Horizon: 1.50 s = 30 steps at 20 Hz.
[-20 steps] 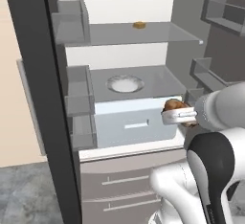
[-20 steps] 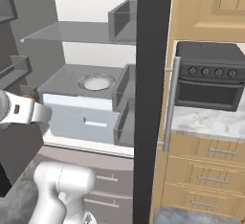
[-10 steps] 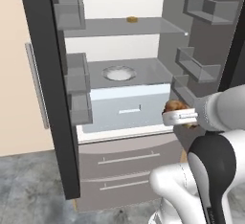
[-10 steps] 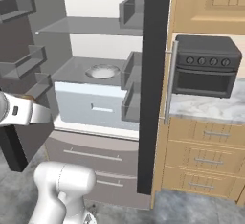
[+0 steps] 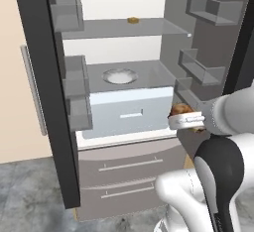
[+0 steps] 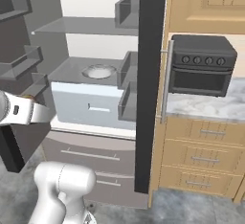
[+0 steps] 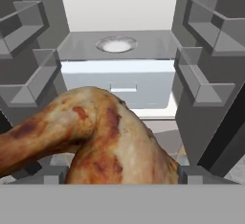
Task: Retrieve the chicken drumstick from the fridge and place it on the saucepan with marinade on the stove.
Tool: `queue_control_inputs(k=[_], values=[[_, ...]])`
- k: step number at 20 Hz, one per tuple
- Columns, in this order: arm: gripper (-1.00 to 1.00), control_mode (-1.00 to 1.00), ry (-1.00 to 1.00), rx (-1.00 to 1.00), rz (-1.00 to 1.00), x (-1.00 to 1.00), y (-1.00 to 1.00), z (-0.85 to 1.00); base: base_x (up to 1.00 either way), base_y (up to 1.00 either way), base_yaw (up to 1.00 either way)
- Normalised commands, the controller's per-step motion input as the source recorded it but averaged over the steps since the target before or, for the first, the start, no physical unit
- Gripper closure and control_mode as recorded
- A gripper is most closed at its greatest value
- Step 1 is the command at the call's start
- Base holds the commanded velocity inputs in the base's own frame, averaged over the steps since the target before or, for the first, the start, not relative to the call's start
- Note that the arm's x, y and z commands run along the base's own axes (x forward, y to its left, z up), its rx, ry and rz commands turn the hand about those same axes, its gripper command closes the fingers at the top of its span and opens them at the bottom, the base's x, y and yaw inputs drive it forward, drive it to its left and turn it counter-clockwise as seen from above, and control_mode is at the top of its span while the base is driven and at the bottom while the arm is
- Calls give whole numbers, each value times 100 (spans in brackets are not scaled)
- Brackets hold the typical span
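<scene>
Chicken drumstick [image 7: 95, 137], tan-brown and mottled with darker scorch marks, sits clamped in the gripper [image 5: 184, 121], which holds it in the air in front of the open fridge [image 5: 124, 77], outside the cabinet and level with the white crisper drawer [image 5: 130, 111]. In the hand view the meat lies across the lower half of the picture, its thin end running off to the left, with the dark fingertips [image 7: 189, 174] pressed against it on either side. In the left base view the fridge's left door [image 5: 47, 92] stands open, grey bins on its inner face; further in, a small tan block [image 5: 132, 21] rests on the glass upper shelf [image 5: 124, 28], and below it a white plate [image 5: 119, 76] sits on the grey shelf directly above the crisper drawer. To the right of that drawer the drumstick [image 5: 180, 109] shows as a small brown lump on top of the gripper, close to the bins of the right door [image 5: 208, 62]. Two grey bottom drawers [image 5: 126, 174] with bar handles close off the fridge below. In the right base view, a black toaster oven [image 6: 201, 65] sits on a marble counter [image 6: 210, 107] over wooden drawers [image 6: 206, 156], to the right of the fridge.
</scene>
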Motion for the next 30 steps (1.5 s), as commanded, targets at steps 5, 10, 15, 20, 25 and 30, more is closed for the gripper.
queue_control_inputs(k=[5, 10, 15, 20, 25, 30], values=[[100, 100, 0, 0, 0, 0, 0, 0, -22, -100, 0], [100, 100, 0, 0, 0, 0, 0, 0, -21, -100, 0], [100, 100, 0, 0, 0, 0, 0, 0, -26, -92, -13], [100, 100, 0, 0, 0, 0, 0, 0, -25, -76, -27], [100, 100, 0, 0, 0, 0, 0, 0, -16, -63, -36], [100, 100, 0, 0, 0, 0, 0, 0, -17, -54, -39]])
